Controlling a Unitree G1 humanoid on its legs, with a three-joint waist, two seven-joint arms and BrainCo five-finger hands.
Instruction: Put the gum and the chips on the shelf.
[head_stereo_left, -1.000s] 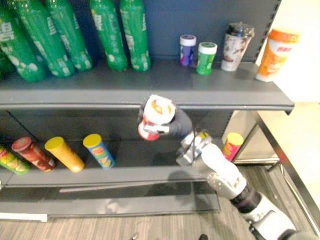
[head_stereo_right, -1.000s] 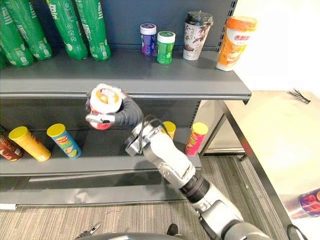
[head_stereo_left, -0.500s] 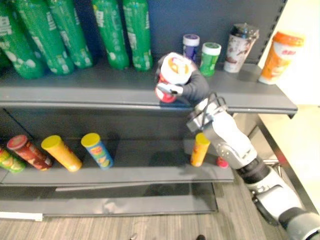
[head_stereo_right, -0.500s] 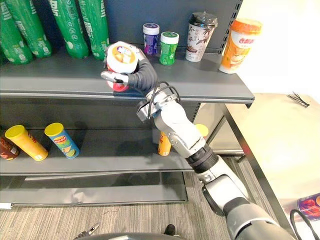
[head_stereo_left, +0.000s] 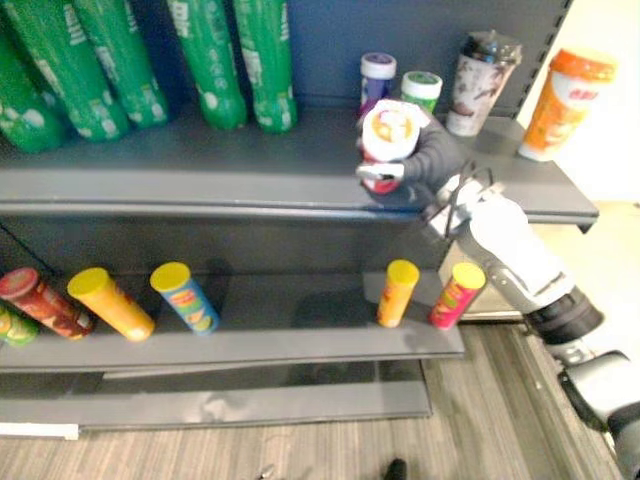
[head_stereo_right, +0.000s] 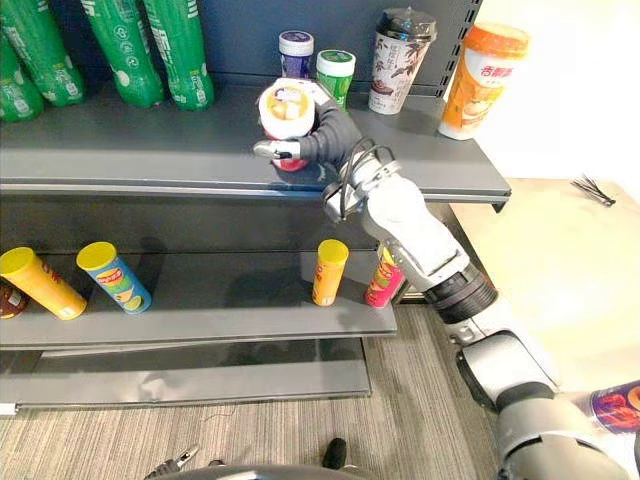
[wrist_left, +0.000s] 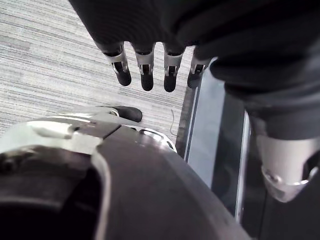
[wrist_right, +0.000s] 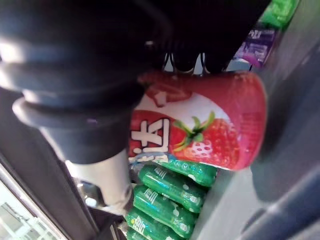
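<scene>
- The left hand (wrist_left: 146, 65) hangs low beside the shelving, over the striped floor (wrist_left: 55, 65); its fingers are straight and slack, and it holds nothing.
- Green bottles (head_stereo_left: 210, 60) stand at the left of the top shelf (head_stereo_left: 200, 170).
- On the lower shelf (head_stereo_left: 280, 340), at the left, four chips cans lean in a row: a green can, a red can (head_stereo_left: 40, 300), a yellow can (head_stereo_left: 108, 303) and a blue can (head_stereo_left: 183, 296).
- The right hand (head_stereo_left: 435, 160) is over the front edge of the top shelf. Its fingers and thumb are curled round the gum tub (head_stereo_left: 388, 135), a red tub with a strawberry print.
- The tub is tilted, with its lid towards the room and its base low over the shelf; I can't tell whether it touches.
- Just behind the hand stand a purple jar (head_stereo_left: 377, 80) and a green jar (head_stereo_left: 421, 88), then a dark-lidded cup (head_stereo_left: 480, 68) and an orange cup (head_stereo_left: 570, 90).
- Below, on the lower shelf, an orange can (head_stereo_left: 397, 293) and a pink can (head_stereo_left: 457, 295) stand side by side.
</scene>
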